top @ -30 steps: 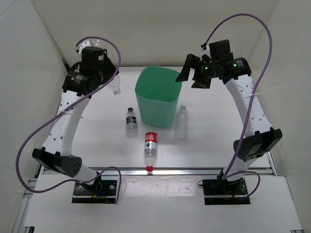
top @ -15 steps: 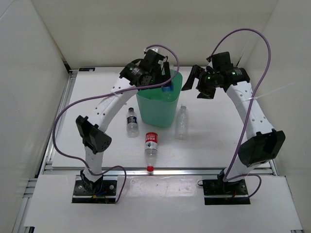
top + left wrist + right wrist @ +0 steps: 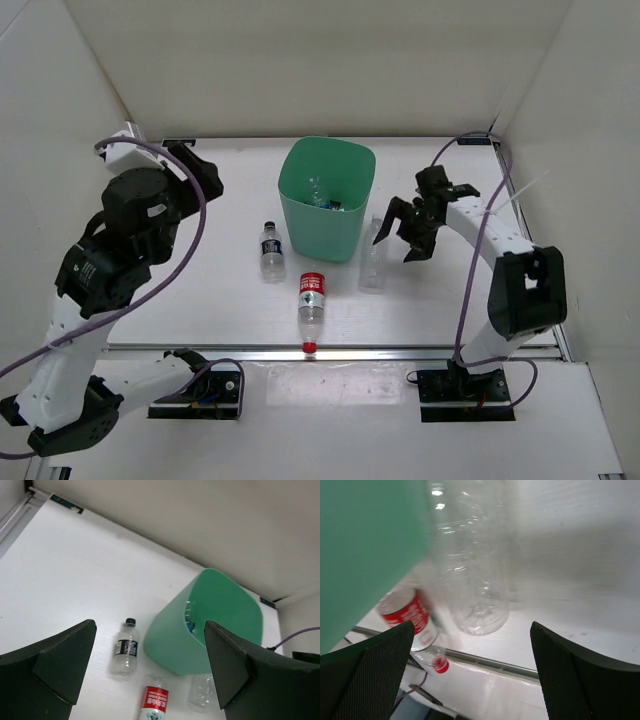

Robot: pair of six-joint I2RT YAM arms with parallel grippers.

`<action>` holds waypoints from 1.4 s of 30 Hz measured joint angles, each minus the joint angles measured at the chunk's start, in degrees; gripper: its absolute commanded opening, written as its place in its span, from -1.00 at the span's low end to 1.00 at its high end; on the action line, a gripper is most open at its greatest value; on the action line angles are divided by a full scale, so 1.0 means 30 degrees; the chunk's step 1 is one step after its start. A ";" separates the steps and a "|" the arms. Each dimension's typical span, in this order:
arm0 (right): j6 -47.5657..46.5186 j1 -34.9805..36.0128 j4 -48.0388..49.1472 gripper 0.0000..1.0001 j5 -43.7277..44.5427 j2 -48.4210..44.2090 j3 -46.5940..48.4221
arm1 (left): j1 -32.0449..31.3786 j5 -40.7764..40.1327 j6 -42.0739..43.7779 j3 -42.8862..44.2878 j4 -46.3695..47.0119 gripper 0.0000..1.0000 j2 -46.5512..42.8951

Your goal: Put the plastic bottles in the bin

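The mint-green bin (image 3: 292,205) stands mid-table with clear plastic bottles (image 3: 326,196) lying inside it. Three plastic bottles lie on the table: a dark-labelled one (image 3: 270,250) to the bin's left, a red-labelled one (image 3: 312,303) in front, and an unlabelled one (image 3: 373,256) to its right. My left gripper (image 3: 195,168) hangs open and empty high at the far left; its view shows the bin (image 3: 175,640) and the dark-labelled bottle (image 3: 125,647) below. My right gripper (image 3: 401,233) is open just right of the unlabelled bottle (image 3: 475,570), not touching it.
White walls close in the table at the back and both sides. A metal rail (image 3: 330,352) runs along the near edge, close to the red bottle's cap (image 3: 439,664). The right arm's purple cable (image 3: 478,270) hangs near its elbow.
My left gripper carried a bottle over the bin, opened, and has swung back to the far left, empty. My right gripper came down from high beside the bin to the unlabelled bottle.
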 measured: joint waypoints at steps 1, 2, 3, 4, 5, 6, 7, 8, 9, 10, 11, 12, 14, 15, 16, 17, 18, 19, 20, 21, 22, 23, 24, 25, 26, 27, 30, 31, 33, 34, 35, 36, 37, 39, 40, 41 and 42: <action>0.0044 0.0124 0.0168 1.00 0.0007 0.0539 -0.0357 | 0.0080 -0.0255 -0.0109 -0.0291 -0.0131 1.00 -0.0284; 0.0066 0.0255 0.0415 1.00 0.0000 0.0976 -0.0605 | 0.0109 -0.0444 -0.0226 -0.0729 -0.0321 1.00 -0.0342; 0.0073 0.0430 0.0670 1.00 0.0000 0.1333 -0.0787 | 0.0131 -0.0532 -0.0342 -0.1355 -0.0452 1.00 -0.0255; 0.0073 0.0568 0.0918 1.00 0.0000 0.1596 -0.0918 | 0.0204 -0.0568 -0.0503 -0.2127 -0.0729 1.00 -0.0022; 0.0080 0.0729 0.1122 1.00 -0.0015 0.1851 -0.0940 | 0.0335 -0.0554 -0.0656 -0.2907 -0.1027 1.00 0.0321; 0.0080 0.0852 0.1413 1.00 -0.0058 0.2004 -0.0940 | 0.0408 -0.0474 -0.0765 -0.3541 -0.1333 1.00 0.0678; 0.0080 0.0991 0.1763 1.00 -0.0124 0.2171 -0.0940 | 0.0532 -0.0335 -0.0889 -0.4364 -0.1559 1.00 0.1188; 0.0080 0.1100 0.2062 1.00 -0.0153 0.2368 -0.0940 | 0.0627 -0.0168 -0.0984 -0.5013 -0.1829 1.00 0.1545; 0.0087 0.1195 0.2368 0.96 -0.0219 0.2630 -0.0933 | 0.0772 0.0117 -0.1093 -0.5741 -0.2178 1.00 0.1872; 0.0073 0.1260 0.2586 0.88 -0.0262 0.2951 -0.0925 | 0.0882 0.0328 -0.1166 -0.6193 -0.2499 1.00 0.2055; 0.0080 0.1290 0.2790 0.66 -0.0299 0.3322 -0.0925 | 0.0969 0.0546 -0.1260 -0.6674 -0.2718 1.00 0.2127; 0.0036 0.1297 0.2951 0.53 -0.0342 0.3745 -0.0933 | 0.1042 0.0685 -0.1326 -0.7023 -0.2892 1.00 0.2106; 0.0138 0.1260 0.3337 0.23 -0.0554 0.4510 -0.1202 | 0.1217 0.0962 -0.1515 -0.7533 -0.3432 1.00 0.2033; 0.0073 0.1180 0.3417 0.12 -0.0896 0.4670 -0.1370 | 0.1282 0.1035 -0.1581 -0.7635 -0.3650 1.00 0.2040; 0.0124 0.1129 0.3475 0.04 -0.1173 0.4685 -0.1515 | 0.1362 0.1086 -0.1632 -0.7737 -0.3730 1.00 0.2055; 0.0095 0.1020 0.3504 -0.05 -0.1392 0.4583 -0.1610 | 0.1450 0.1129 -0.1705 -0.7839 -0.3803 1.00 0.2069; 0.0036 0.0903 0.3577 -0.21 -0.1472 0.4437 -0.1749 | 0.1603 0.1180 -0.1778 -0.7934 -0.3891 1.00 0.2120; 0.0015 0.0772 0.3519 -0.26 -0.1479 0.4269 -0.1880 | 0.1719 0.1202 -0.1851 -0.8000 -0.4014 1.00 0.2222; -0.0058 0.0627 0.3475 -0.36 -0.1421 0.4007 -0.2106 | 0.1865 0.1202 -0.1945 -0.8145 -0.4000 1.00 0.2353; -0.0095 0.0481 0.3213 -0.39 -0.1304 0.3606 -0.2331 | 0.1996 0.1202 -0.2033 -0.8284 -0.4022 1.00 0.2543; -0.0109 0.0364 0.2710 -0.39 -0.1195 0.3060 -0.2477 | 0.2142 0.1166 -0.2135 -0.8451 -0.4007 1.00 0.2849; -0.0087 0.0248 0.2113 -0.39 -0.1064 0.2412 -0.2455 | 0.2280 0.1166 -0.2273 -0.8590 -0.4014 1.00 0.3220; -0.0058 0.0168 0.1443 -0.39 -0.0838 0.1581 -0.2237 | 0.2448 0.1166 -0.2404 -0.8706 -0.4014 1.00 0.3606; 0.0007 0.0153 0.0750 -0.36 -0.0627 0.0590 -0.1770 | 0.2637 0.1173 -0.2528 -0.8772 -0.4022 1.00 0.4109; 0.0073 0.0175 0.0153 -0.36 -0.0437 -0.0459 -0.1049 | 0.2812 0.1173 -0.2645 -0.8786 -0.4014 1.00 0.4546; 0.0146 0.0226 -0.0321 -0.36 -0.0321 -0.1282 -0.0102 | 0.2973 0.1180 -0.2754 -0.8786 -0.3993 1.00 0.4911; 0.0342 0.0605 -0.1239 -0.36 0.0328 -0.2528 0.5370 | 0.3381 0.1209 -0.2951 -0.8612 -0.3993 1.00 0.5894; 0.0291 0.0809 -0.1435 -0.36 0.0510 -0.2463 0.7570 | 0.3461 0.1209 -0.3002 -0.8480 -0.3971 1.00 0.6164; 0.0087 0.1406 -0.1800 -0.31 0.0976 -0.1144 1.2968 | 0.3475 0.1282 -0.3067 -0.8320 -0.3614 1.00 0.6521; -0.0044 0.1683 -0.1501 -0.29 0.1100 -0.0546 1.4870 | 0.3475 0.1348 -0.3067 -0.8284 -0.3468 1.00 0.6652; -0.0204 0.2062 -0.1756 -0.26 0.1253 0.0561 1.7500 | 0.3497 0.1523 -0.3067 -0.8225 -0.3322 1.00 0.6805; -0.0342 0.2324 -0.1581 -0.24 0.1333 0.1355 1.9118 | 0.3526 0.1698 -0.3067 -0.8131 -0.3126 1.00 0.7009; -0.0488 0.2601 -0.1406 -0.09 0.1392 0.2091 2.0261 | 0.3548 0.1821 -0.3060 -0.8007 -0.2994 1.00 0.7220; -0.0627 0.3075 -0.1428 0.31 0.1450 0.3351 2.1077 | 0.3577 0.2178 -0.3053 -0.7723 -0.2696 1.00 0.7781; -0.0634 0.3228 -0.1523 0.72 0.1472 0.3840 2.0975 | 0.3585 0.2310 -0.3031 -0.7592 -0.2565 1.00 0.8058; -0.0634 0.3417 -0.1617 0.82 0.1515 0.4320 2.0618 | 0.3592 0.2477 -0.3002 -0.7504 -0.2404 1.00 0.8335; -0.0954 0.3526 -0.1807 0.90 0.1588 0.4714 2.0145 | 0.3592 0.2637 -0.2951 -0.7461 -0.2222 1.00 0.8597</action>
